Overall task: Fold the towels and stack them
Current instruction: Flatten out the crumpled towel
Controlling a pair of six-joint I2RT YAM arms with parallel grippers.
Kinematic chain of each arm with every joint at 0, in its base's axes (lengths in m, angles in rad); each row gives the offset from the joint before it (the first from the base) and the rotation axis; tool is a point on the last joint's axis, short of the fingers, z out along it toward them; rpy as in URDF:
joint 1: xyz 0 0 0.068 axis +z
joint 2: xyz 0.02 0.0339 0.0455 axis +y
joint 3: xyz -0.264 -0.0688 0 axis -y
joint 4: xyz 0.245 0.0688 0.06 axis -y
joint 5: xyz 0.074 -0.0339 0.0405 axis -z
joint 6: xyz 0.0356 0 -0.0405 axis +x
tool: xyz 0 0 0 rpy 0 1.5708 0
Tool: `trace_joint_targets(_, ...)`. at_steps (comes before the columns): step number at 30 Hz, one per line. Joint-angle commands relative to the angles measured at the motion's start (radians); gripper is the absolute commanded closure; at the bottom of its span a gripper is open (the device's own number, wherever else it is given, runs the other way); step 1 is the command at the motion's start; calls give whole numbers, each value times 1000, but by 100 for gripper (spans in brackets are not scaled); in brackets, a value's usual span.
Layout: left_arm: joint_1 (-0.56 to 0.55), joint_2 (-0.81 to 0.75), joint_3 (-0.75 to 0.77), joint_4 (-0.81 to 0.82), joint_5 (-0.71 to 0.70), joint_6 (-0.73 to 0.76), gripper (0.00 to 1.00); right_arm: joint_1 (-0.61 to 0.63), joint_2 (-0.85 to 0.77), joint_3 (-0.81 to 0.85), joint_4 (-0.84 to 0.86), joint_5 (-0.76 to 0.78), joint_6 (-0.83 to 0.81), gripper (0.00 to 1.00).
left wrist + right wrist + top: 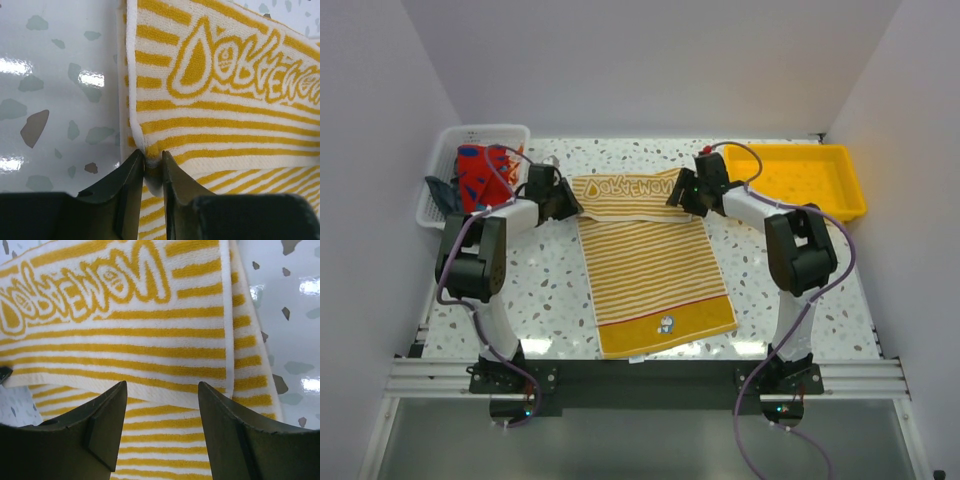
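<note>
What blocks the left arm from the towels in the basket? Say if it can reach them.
Probably yes: the red and blue towels lie uncovered in the basket beside the left claw, nothing between. But it is pinching the striped towel and must release first.

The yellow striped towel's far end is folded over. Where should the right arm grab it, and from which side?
The near right corner of the folded flap of the striped towel, probably from above on the near side: the flap lies flat, and only its free edge there offers a lip. The right fingers stand open over it; the left fingers pinch the matching left corner.
</note>
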Motion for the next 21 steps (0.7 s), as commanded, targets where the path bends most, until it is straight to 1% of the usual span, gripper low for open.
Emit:
trace_joint_targets(1,2,-55,4,32,29,-5,76,-10,-1,15,-6,93,74,39)
trace_joint_targets(2,2,-55,6,30,37,-4,78,-8,-6,7,-7,131,82,39)
trace_joint_targets(4,2,-60,6,25,40,-4,80,-11,-16,-20,-4,159,99,41)
trace_joint_targets(6,2,-64,7,24,43,-2,86,-10,-32,-34,-6,193,107,42)
trace_joint_targets(7,2,-66,7,24,43,-1,87,-13,-35,-48,-7,202,113,42)
trace_joint_targets(8,2,-67,9,21,44,1,90,-11,-39,-54,-7,207,116,43)
trace_joint_targets(9,2,-67,9,19,43,1,94,-13,-38,-63,-1,205,122,44)
trace_joint_targets(12,2,-69,9,15,44,2,99,-13,-30,-69,5,191,133,47)
trace_joint_targets(14,2,-70,9,13,44,4,100,-13,-26,-74,7,188,139,48)
trace_joint_targets(17,2,-72,9,13,47,5,100,-13,-15,-78,23,173,144,55)
trace_joint_targets(18,2,-70,9,12,46,5,100,-13,-13,-77,27,168,145,59)
trace_joint_targets(21,2,-72,9,12,46,7,100,-11,-15,-74,31,153,144,63)
